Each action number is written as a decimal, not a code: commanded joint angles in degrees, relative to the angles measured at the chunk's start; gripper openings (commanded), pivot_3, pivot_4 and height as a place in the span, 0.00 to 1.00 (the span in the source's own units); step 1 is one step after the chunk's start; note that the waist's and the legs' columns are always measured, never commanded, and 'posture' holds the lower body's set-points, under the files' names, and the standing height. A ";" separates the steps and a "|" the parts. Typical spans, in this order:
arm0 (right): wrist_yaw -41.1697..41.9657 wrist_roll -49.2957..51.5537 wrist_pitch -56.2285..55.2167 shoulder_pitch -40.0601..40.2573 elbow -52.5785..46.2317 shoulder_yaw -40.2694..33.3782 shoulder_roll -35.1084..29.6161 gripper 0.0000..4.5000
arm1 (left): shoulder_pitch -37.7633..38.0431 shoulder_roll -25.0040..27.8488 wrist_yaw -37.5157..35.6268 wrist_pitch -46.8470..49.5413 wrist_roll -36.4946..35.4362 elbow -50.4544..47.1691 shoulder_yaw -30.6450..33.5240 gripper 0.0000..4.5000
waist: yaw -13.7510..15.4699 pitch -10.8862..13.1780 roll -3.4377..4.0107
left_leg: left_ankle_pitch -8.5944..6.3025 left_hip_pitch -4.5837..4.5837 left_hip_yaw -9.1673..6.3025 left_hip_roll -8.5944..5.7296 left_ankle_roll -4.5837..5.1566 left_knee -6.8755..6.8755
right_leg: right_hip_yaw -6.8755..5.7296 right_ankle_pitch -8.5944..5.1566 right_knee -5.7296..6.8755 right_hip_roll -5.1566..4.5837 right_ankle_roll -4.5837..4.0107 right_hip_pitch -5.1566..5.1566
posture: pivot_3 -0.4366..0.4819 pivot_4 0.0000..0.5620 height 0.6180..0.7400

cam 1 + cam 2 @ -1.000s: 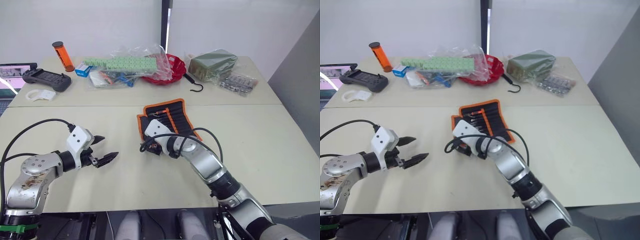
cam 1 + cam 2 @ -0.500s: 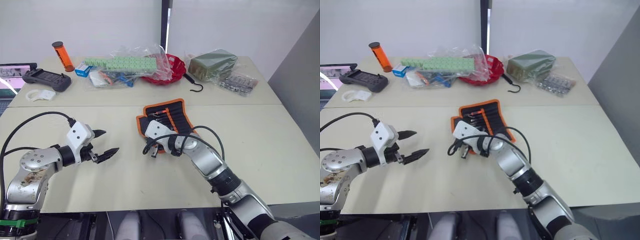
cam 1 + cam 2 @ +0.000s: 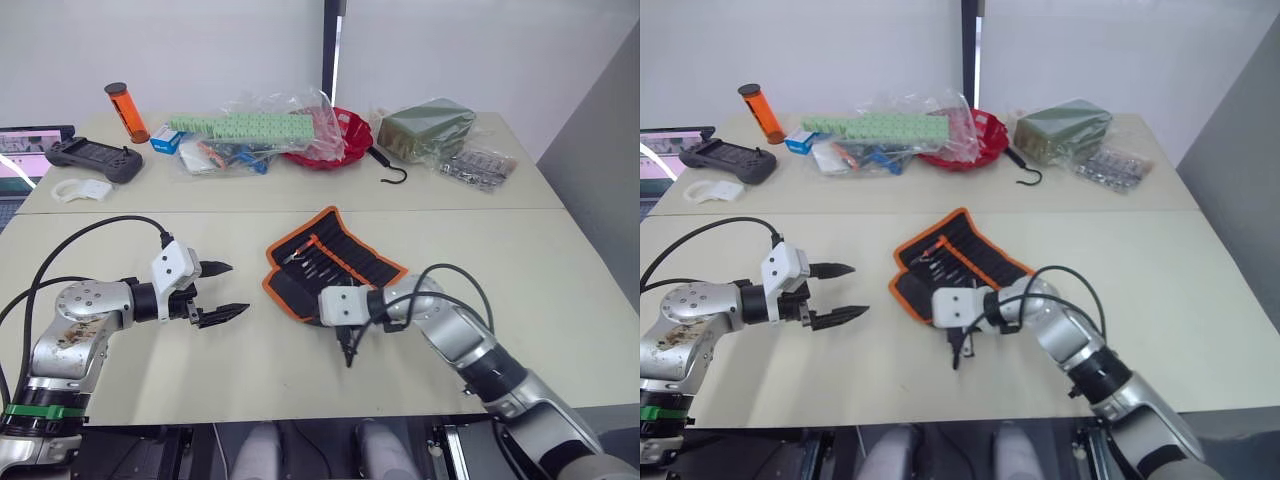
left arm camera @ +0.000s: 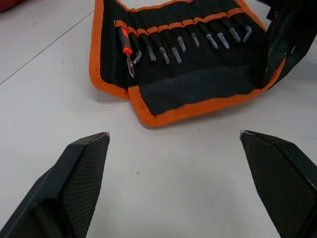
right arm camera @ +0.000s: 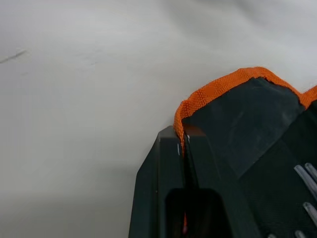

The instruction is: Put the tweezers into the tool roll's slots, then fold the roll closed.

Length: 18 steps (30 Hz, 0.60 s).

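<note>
A pale beige table [image 3: 560,260] stands before a white wall. On it the black fabric tool roll with orange trim [image 3: 335,265] lies unrolled, slim metal tweezers [image 4: 198,42] seated in its stitched slots [image 4: 178,25]. The right gripper [image 5: 184,148] is clenched on the roll's orange edge; the left gripper [image 3: 222,292] is spread wide, holding nothing.

The left arm reaches forward low over the table, elbow bent, a black cable looping from forearm to wrist. The left gripper [image 3: 222,290] points toward the robot's right with its two black fingers spread wide apart (nothing between them). The right arm crosses inward, forearm angled toward the robot's left, wrist bent downward. The right gripper [image 3: 346,352] points toward the robot's left, slanting a little downward, fingers pressed together on the tool roll's [image 3: 330,262] orange edge.
</note>
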 commanded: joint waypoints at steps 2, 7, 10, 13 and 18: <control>2.44 1.48 -2.89 1.63 -4.23 -2.75 -3.08 0.00 | -0.61 1.84 -4.31 1.38 -2.01 -2.25 -1.39 1.00 | 0.01 0.00 0.00 | 0.00 0.02 0.00 0.01 0.00 0.00 | 0.00 0.00 0.00 0.00 0.00 0.01 | 0.48 0.27 1.00; 3.11 0.97 -6.40 4.12 -3.40 -6.12 -8.33 0.00 | -3.39 1.54 -6.86 -0.74 -0.92 -2.77 -4.42 1.00 | 0.49 0.01 -0.01 | 0.00 -0.02 0.01 -0.01 0.00 0.09 | 0.01 0.00 -0.01 -0.01 0.00 0.03 | 0.48 0.27 1.00; 3.48 2.11 -6.77 5.51 -3.45 -8.55 -10.62 0.00 | -6.44 1.14 -8.22 -3.30 1.10 -1.97 -7.17 1.00 | 0.83 0.02 -0.03 | 0.00 -0.05 0.01 -0.03 0.00 0.17 | 0.01 0.00 -0.02 -0.01 0.00 0.06 | 0.48 0.27 1.00; 3.30 3.15 -5.74 6.57 -4.47 -10.10 -11.09 0.00 | -9.37 0.46 -8.60 -2.90 3.59 -1.04 -10.86 1.00 | 0.62 0.02 -0.02 | 0.00 -0.01 0.03 -0.02 0.00 0.18 | 0.02 0.00 -0.01 0.00 0.00 0.08 | 0.48 0.27 1.00; 2.05 5.22 -0.49 8.11 -7.62 -12.88 -10.81 0.00 | -12.50 -0.92 -10.50 -6.29 6.54 -0.35 -15.48 1.00 | 0.30 0.03 -0.02 | 0.00 -0.06 0.03 -0.02 0.00 0.17 | 0.03 0.00 0.00 0.01 0.00 0.07 | 0.48 0.27 1.00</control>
